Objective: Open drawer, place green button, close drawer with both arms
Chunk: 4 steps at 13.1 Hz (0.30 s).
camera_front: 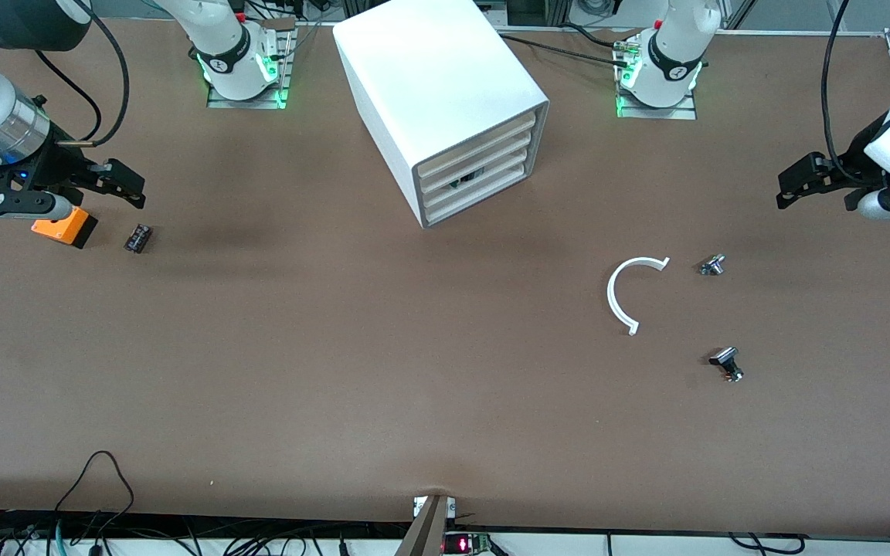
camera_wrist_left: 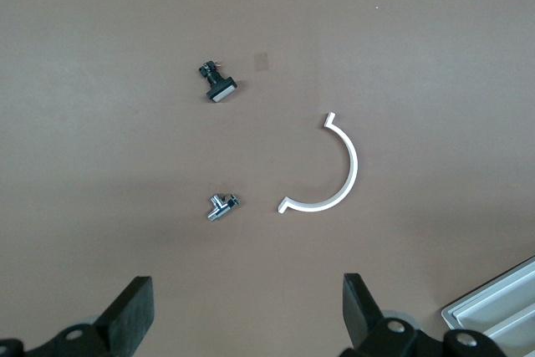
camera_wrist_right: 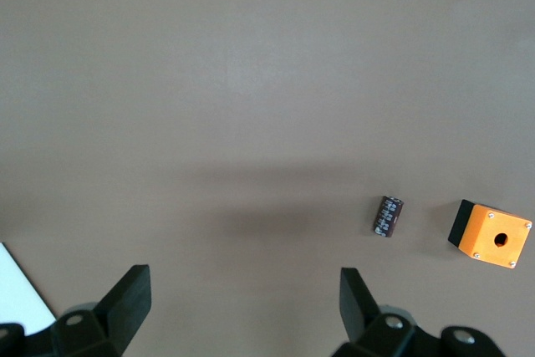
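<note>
The white cabinet (camera_front: 445,108) sits mid-bench, its bottom drawer (camera_front: 476,202) pushed in, a wide shallow white tray front. Through the drawer fronts, something dark and green shows. Left gripper (camera_wrist_left: 247,315) and right gripper (camera_wrist_right: 242,311) hover at opposite bench ends, fingers spread, holding nothing.

Bottom drawer (camera_front: 477,202) of the white cabinet (camera_front: 437,85) sits shut, flush w/ the two above, front angled toward the left arm's end. A dark greenish speck (camera_front: 464,182) shows in a gap above it (button? can't tell). Left gripper (camera_front: 789,185) and right gripper (camera_front: 136,191) hang open over opposite table ends.
</note>
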### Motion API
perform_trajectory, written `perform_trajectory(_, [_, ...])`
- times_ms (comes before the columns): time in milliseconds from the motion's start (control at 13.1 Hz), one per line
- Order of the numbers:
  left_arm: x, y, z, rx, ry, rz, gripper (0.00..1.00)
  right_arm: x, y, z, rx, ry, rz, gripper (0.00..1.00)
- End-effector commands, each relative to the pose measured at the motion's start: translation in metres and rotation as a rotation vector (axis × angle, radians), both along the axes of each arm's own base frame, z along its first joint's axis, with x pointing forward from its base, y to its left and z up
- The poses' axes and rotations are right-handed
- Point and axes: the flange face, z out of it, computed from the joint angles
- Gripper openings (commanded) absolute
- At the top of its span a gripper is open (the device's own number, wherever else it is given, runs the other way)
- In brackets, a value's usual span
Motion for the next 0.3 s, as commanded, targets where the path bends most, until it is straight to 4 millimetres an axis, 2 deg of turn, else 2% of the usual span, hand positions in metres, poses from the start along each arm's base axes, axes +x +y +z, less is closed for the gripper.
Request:
perform_trajectory(0, [-0.0038, -0.003, 0.0029, -0.002, 0.002, -0.024, 0.99, 0.0023, 0.0001, 0.014, -0.004, -0.01, -0.002, 1.0])
perform_trajectory(229, [-0.0026, -0.0039, 0.0022, -0.002, 0.001, -0.027, 0.99, 0.0031, -0.0006, 0.0155, -0.002, -0.013, 0.0, 0.99])
